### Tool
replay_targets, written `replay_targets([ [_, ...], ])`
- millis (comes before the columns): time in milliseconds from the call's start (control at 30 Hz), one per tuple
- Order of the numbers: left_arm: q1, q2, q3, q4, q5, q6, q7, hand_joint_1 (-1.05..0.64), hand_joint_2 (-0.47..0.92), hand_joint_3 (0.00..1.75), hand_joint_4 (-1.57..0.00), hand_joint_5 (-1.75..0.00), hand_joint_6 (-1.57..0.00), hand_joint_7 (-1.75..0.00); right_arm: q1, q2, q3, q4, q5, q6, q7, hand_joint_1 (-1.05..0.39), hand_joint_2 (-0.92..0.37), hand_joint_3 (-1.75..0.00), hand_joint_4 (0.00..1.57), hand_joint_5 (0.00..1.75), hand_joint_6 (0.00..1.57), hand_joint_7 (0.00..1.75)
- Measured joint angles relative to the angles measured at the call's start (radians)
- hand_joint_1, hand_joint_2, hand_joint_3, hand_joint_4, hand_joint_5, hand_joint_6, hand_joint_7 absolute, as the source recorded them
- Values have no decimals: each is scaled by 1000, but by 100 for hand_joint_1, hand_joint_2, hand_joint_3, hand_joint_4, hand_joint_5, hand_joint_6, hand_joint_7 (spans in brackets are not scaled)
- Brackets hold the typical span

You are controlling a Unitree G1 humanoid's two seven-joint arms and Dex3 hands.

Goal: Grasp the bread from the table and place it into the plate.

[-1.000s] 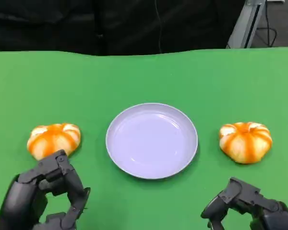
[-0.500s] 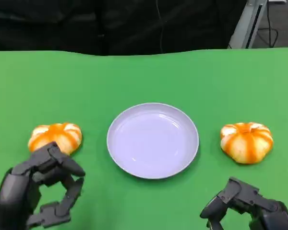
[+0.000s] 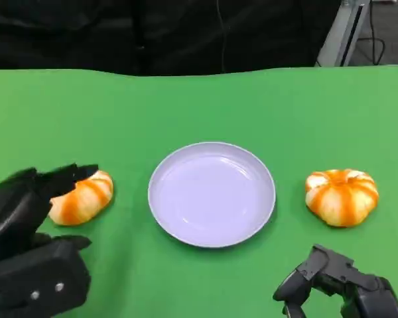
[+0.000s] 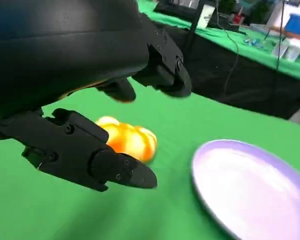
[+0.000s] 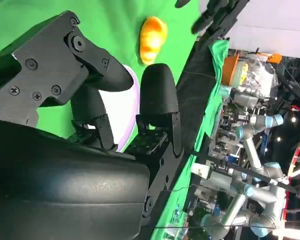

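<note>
You are in the reach step: your left robot hand (image 3: 33, 225) hangs over the near side of the left bread roll (image 3: 83, 197), fingers spread and nothing held, with the roll lying on the green bench (image 3: 205, 99) between the fingers as the left wrist view shows it. The roll is not yet touched, as far as I can judge. Next you likely need to lower the fingers around it, close, lift, then carry it toward the white plate (image 3: 212, 194) just beside it. Your right robot hand (image 3: 335, 285) rests near you, fingers curled on nothing; the right bread roll (image 3: 341, 196) lies beyond it.
</note>
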Motion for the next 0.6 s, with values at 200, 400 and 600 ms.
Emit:
replay_targets([
  [200,-131,18,-125,179,183,12,95,-53,92,4,-2,-29,-23,0,-5,-4,-11,13,7,-4,3,-9,-39,-124,69,162,76,134],
  [400,-292,-14,-234,410,259,106,132,-55,92,4,-3,-27,-21,-1,2,-5,-13,17,10,-7,6,-10,-39,-124,68,162,75,135],
  [600,-448,-59,-331,704,264,138,174,-54,92,4,-4,-27,-21,-1,13,-5,-13,14,16,-8,13,-10,-40,-121,68,162,75,135],
])
